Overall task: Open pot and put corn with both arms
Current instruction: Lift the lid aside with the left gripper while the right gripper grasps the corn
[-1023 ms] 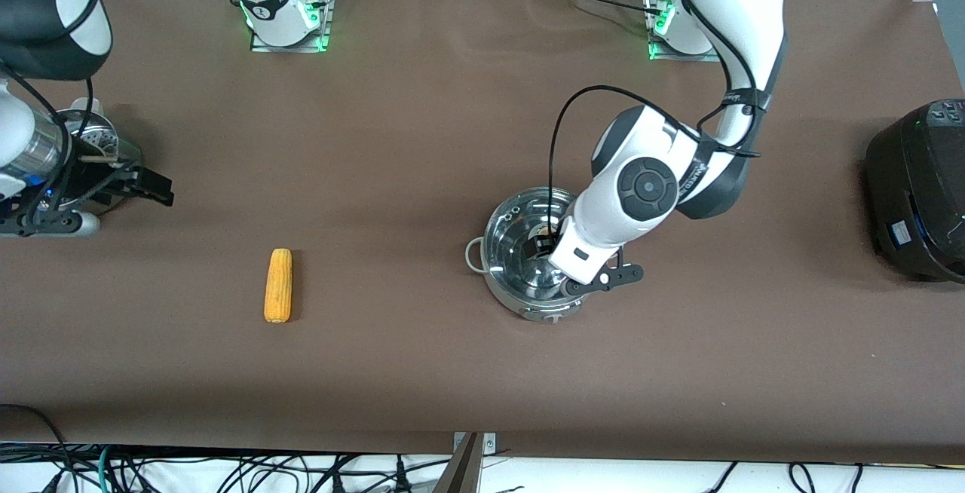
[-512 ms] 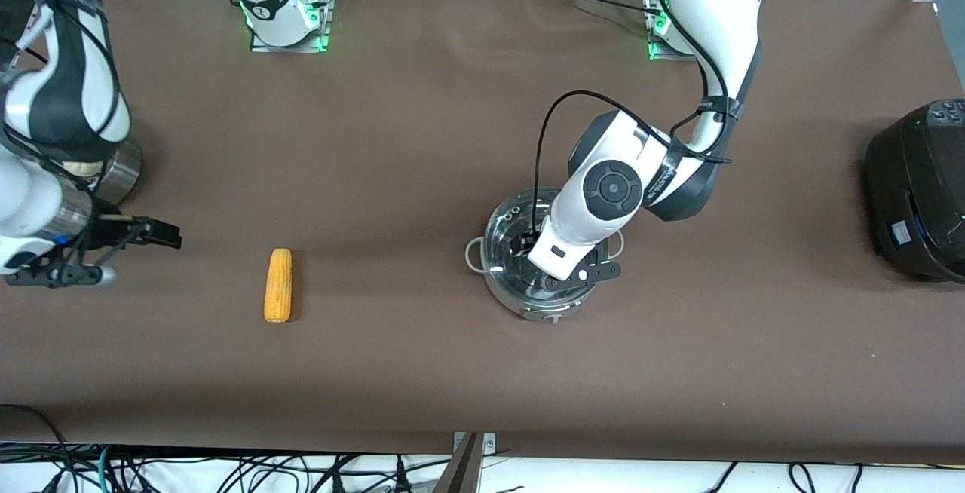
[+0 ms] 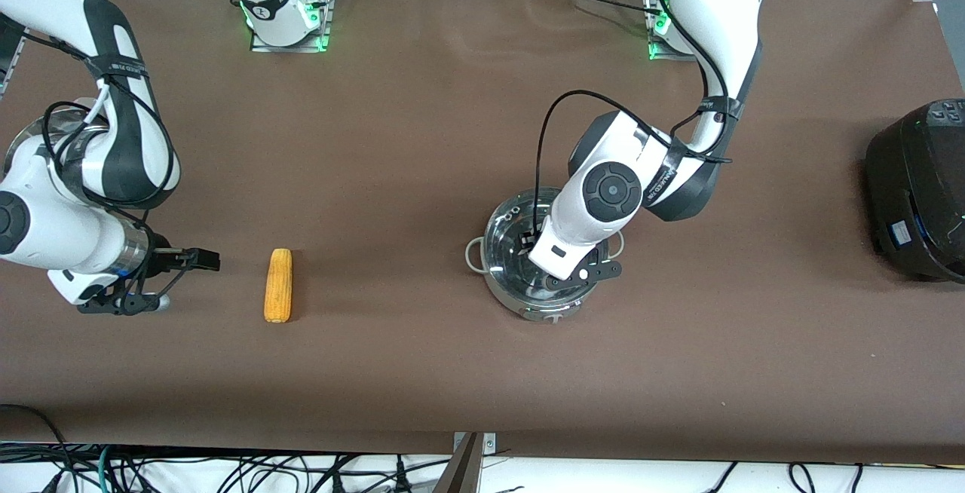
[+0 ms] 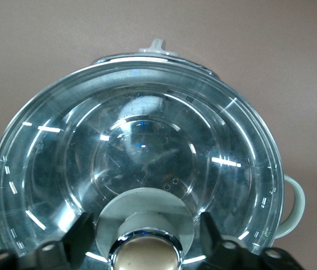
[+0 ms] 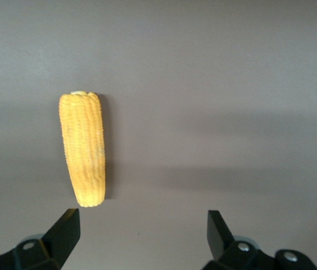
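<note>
The steel pot (image 3: 503, 298) stands mid-table with its clear glass lid (image 3: 507, 250) on. My left gripper (image 3: 530, 241) is over the lid. In the left wrist view my left gripper (image 4: 146, 226) is open, its fingers (image 4: 83, 235) on either side of the lid's round knob (image 4: 145, 259) with a gap on each side. The corn (image 3: 278, 284) lies on the table toward the right arm's end. My right gripper (image 3: 202, 259) is open and empty beside it. In the right wrist view the corn (image 5: 84, 149) lies off to one side of my right gripper (image 5: 142, 216).
A big black cooker (image 3: 920, 188) stands at the left arm's end of the table. A shiny steel steamer pot (image 3: 29, 133) shows partly under the right arm. Brown table (image 3: 407, 139) lies between corn and pot.
My right arm has swung from the steamer pot toward the corn, lower and nearer the front camera. My left gripper shifted slightly over the lid, then stayed.
</note>
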Robot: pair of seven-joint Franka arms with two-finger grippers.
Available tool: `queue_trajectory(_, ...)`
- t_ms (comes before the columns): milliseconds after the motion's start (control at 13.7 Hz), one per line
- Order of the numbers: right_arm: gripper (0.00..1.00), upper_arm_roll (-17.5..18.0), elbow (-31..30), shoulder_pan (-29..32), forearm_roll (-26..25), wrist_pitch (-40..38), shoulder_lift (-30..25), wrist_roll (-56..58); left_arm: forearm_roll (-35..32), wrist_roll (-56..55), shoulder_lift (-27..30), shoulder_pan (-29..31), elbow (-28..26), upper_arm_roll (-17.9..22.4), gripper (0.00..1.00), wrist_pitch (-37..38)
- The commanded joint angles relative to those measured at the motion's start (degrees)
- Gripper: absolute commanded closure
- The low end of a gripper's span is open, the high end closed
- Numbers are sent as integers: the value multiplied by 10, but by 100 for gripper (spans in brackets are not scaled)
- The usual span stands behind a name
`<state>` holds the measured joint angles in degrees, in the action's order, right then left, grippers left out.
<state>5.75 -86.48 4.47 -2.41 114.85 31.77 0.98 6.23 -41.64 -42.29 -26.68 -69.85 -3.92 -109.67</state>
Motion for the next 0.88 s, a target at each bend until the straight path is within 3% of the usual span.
queue_trajectory(0,0,2,4,-10,0,24,17,3,-10,-5,-2,-3,10,3,83,16)
queue_trajectory(73,0,2,-3,-16,1,33,20,3,-10,-4,-2,-2,10,3,95,19)
queue_trajectory(146,0,2,-14,-22,2,52,22,-11,-13,-5,-2,-3,10,3,100,20)
queue_trajectory(585,0,2,-41,-35,-2,103,42,-55,-14,-4,0,-2,17,6,100,41)
queue_trajectory(804,0,1,-40,-35,-5,114,50,-52,-10,-6,19,6,23,11,100,102)
